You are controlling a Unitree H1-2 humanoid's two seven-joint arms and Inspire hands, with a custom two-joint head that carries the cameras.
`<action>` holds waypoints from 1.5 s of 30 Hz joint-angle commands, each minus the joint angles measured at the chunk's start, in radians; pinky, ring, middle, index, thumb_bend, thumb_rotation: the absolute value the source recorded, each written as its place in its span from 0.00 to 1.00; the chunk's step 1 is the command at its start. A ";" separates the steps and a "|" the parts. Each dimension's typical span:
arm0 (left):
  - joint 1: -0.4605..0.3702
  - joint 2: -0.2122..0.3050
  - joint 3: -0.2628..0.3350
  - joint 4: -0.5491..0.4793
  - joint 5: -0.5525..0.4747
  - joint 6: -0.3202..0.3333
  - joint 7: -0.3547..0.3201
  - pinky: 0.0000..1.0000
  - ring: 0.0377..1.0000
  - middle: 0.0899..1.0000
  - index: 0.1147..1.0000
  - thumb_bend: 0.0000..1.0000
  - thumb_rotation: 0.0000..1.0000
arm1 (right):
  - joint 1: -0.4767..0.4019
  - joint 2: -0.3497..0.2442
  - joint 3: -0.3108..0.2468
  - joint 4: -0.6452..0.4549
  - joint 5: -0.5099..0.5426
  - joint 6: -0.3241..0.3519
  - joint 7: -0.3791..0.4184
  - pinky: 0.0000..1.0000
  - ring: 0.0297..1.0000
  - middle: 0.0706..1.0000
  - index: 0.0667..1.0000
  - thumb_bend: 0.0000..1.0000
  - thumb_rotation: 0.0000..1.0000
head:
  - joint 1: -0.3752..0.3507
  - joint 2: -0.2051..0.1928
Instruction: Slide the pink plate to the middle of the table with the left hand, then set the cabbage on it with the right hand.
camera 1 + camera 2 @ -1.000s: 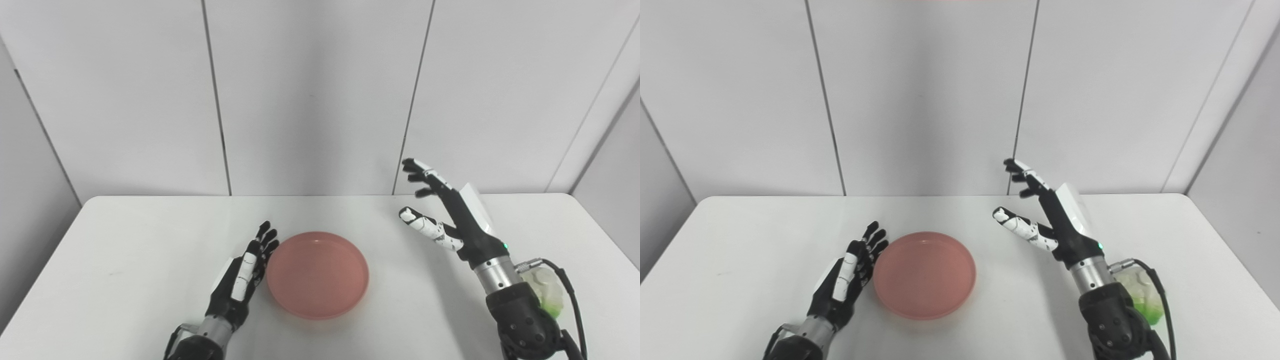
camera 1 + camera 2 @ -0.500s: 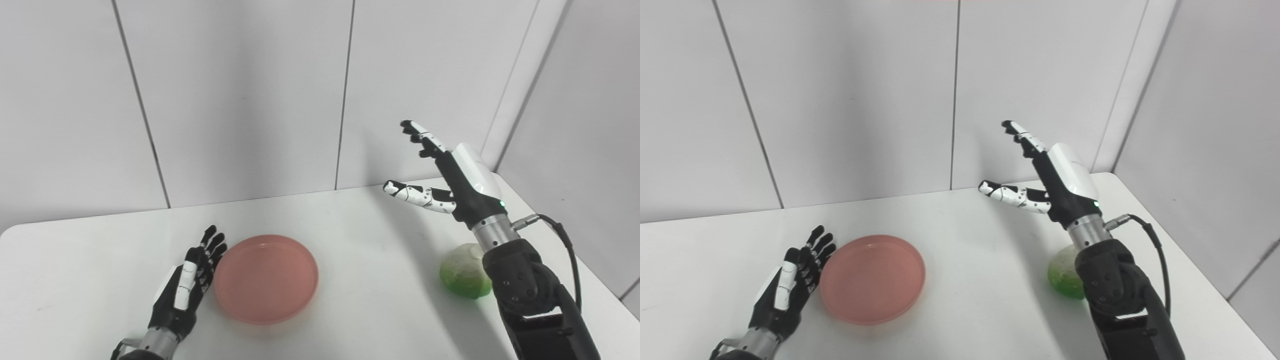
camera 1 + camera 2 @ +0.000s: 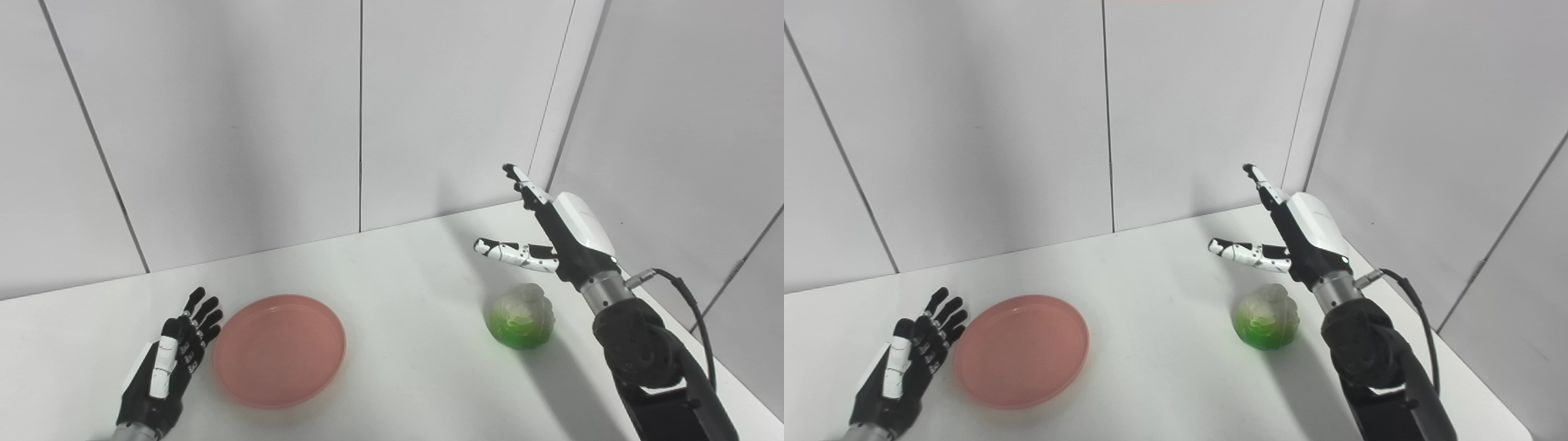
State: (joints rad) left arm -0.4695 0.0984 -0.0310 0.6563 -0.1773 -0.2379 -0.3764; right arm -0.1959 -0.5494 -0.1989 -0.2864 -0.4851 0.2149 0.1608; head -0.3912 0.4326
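Left eye view: the left hand [image 3: 162,375] is held open just beside the pink plate [image 3: 279,350], while the right hand [image 3: 551,233] is raised open above the cabbage [image 3: 520,316] on the table [image 3: 416,380].

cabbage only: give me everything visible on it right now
The cabbage is a small round head, pale whitish and crinkled on top, bright green lower down, with a slightly glossy, plastic-like look. It sits on the white table near its right side, casting a green tint beneath. Nothing grips it: the right hand hovers open just above and behind it. The pink plate lies well apart to its left.
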 commanded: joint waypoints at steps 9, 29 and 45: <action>0.089 0.051 0.034 0.048 -0.007 0.049 -0.004 0.97 0.96 0.97 0.97 0.94 0.97 | 0.025 -0.054 -0.035 0.003 -0.014 0.077 -0.003 0.80 0.93 0.98 1.00 1.00 0.76 | -0.023 0.019; 0.098 0.069 0.038 0.023 -0.006 0.080 -0.009 0.97 0.95 0.96 0.96 0.92 0.97 | 0.093 -0.087 -0.047 0.061 0.145 0.096 0.060 0.89 0.99 1.00 1.00 1.00 0.62 | -0.032 0.041; 0.107 0.074 0.043 -0.014 -0.013 0.109 -0.018 0.98 0.96 0.97 0.97 0.91 0.97 | 0.087 -0.097 -0.002 0.104 0.143 0.151 0.084 0.92 1.00 1.00 1.00 1.00 0.54 | -0.035 0.062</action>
State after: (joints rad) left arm -0.4378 0.1296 0.0018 0.6050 -0.2006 -0.2060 -0.4092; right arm -0.0850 -0.6132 -0.1922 -0.1740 -0.3458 0.3688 0.2553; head -0.4264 0.4939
